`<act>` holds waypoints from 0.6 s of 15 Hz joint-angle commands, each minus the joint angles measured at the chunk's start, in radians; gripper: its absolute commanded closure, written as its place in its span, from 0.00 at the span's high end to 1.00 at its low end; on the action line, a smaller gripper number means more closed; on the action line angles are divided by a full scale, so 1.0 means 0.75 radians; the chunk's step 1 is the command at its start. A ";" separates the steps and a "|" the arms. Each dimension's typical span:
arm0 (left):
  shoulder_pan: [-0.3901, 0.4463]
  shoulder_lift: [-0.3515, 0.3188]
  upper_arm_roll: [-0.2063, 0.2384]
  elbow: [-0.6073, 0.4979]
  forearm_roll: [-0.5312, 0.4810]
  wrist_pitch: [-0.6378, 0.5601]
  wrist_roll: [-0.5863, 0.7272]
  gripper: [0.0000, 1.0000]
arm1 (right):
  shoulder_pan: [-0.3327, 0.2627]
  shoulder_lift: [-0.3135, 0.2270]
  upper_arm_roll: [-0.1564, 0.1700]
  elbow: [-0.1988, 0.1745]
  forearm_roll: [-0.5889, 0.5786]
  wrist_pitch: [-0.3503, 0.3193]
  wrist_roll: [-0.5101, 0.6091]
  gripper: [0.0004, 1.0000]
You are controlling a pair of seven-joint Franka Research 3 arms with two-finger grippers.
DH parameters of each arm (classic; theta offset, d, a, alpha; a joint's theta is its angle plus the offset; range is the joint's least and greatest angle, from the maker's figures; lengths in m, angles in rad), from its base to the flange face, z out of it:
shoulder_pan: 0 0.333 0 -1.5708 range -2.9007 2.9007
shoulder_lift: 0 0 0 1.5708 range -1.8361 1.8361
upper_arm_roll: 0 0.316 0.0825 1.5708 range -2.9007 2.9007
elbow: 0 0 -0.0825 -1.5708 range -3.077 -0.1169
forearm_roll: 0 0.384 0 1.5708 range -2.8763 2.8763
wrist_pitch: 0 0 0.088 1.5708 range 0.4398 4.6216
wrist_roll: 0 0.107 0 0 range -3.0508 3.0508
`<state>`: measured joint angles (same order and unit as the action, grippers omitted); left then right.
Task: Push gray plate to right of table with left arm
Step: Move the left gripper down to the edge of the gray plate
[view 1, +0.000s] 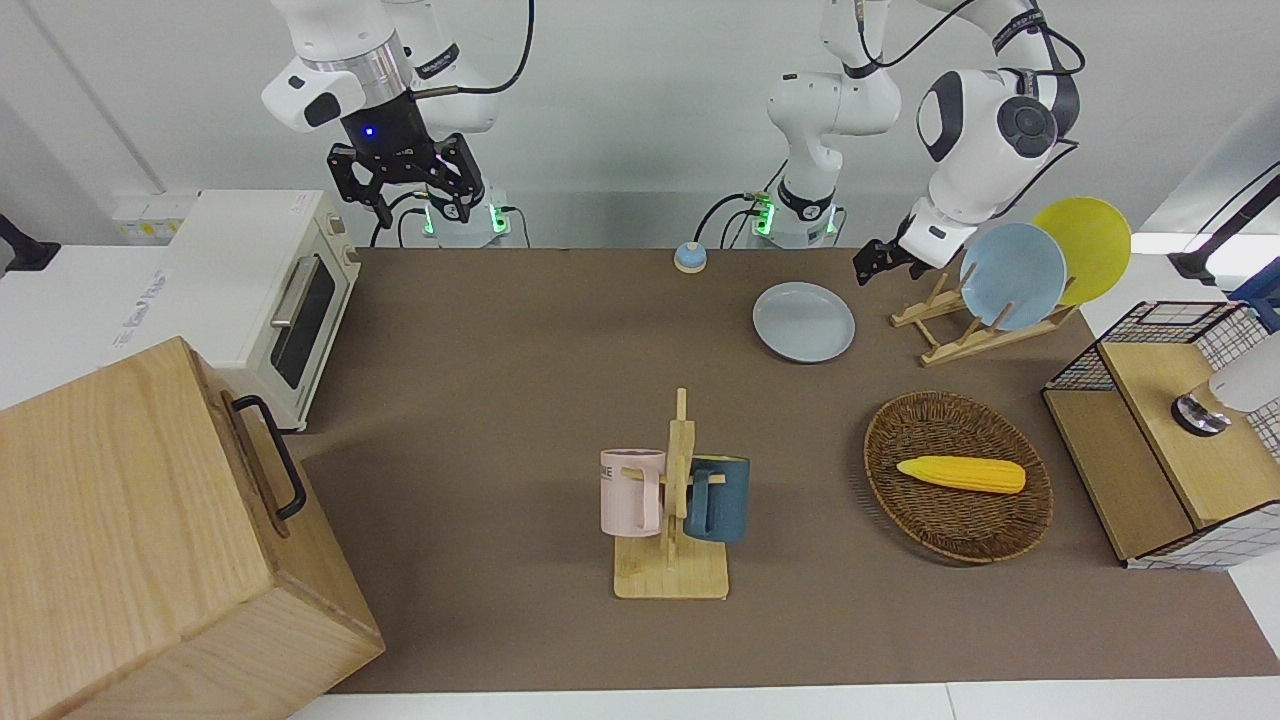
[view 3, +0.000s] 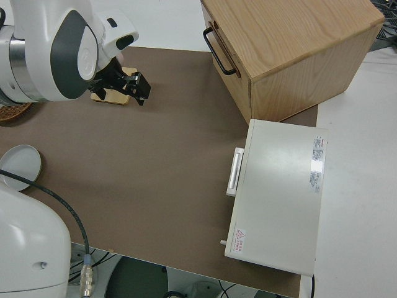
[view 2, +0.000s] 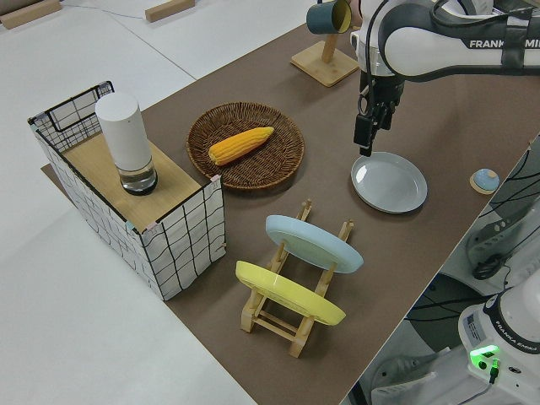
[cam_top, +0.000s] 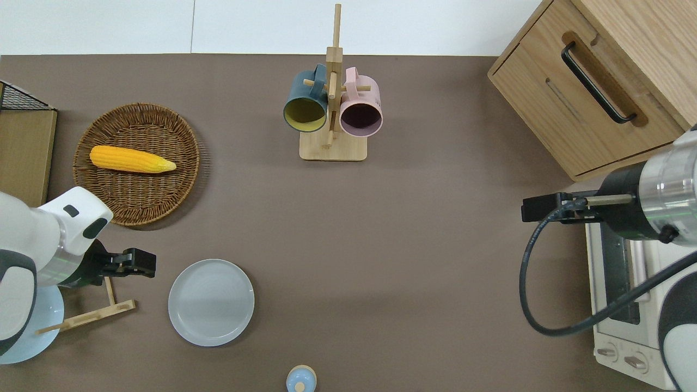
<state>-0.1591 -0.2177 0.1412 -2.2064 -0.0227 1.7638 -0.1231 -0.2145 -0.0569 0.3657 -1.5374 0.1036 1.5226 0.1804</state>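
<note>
Gray plate (cam_top: 211, 302) lies flat on the table (cam_top: 425, 228) toward the left arm's end, unpushed; the left gripper (cam_top: 142, 262), fingers wide apart, hovers just beside it; right arm parked

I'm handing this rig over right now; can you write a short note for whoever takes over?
Left gripper: well above the table beside the gray plate, on the side toward the left arm's end of the table, by the wooden plate rack; not touching the plate. Holds nothing.
Right arm: parked.
Gray plate: flat on the table, toward the left arm's end, nearer the robots than the wicker basket.
Under way: the approach.
Left: touch the rim and push the plate toward the right arm's end.
</note>
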 commanded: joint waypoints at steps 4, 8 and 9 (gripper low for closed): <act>0.036 -0.121 -0.002 -0.342 -0.037 0.323 -0.018 0.96 | -0.009 0.008 0.005 0.019 0.021 -0.007 0.003 1.00; 0.040 -0.074 -0.002 -0.435 -0.088 0.479 -0.020 0.94 | -0.009 0.008 0.005 0.019 0.021 -0.007 0.003 1.00; 0.038 -0.056 -0.002 -0.443 -0.088 0.505 -0.020 0.94 | -0.009 0.008 0.005 0.019 0.021 -0.007 0.003 1.00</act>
<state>-0.1366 -0.2729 0.1413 -2.4941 -0.0668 2.0686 -0.1281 -0.2145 -0.0569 0.3657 -1.5374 0.1036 1.5226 0.1804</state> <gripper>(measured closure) 0.048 0.004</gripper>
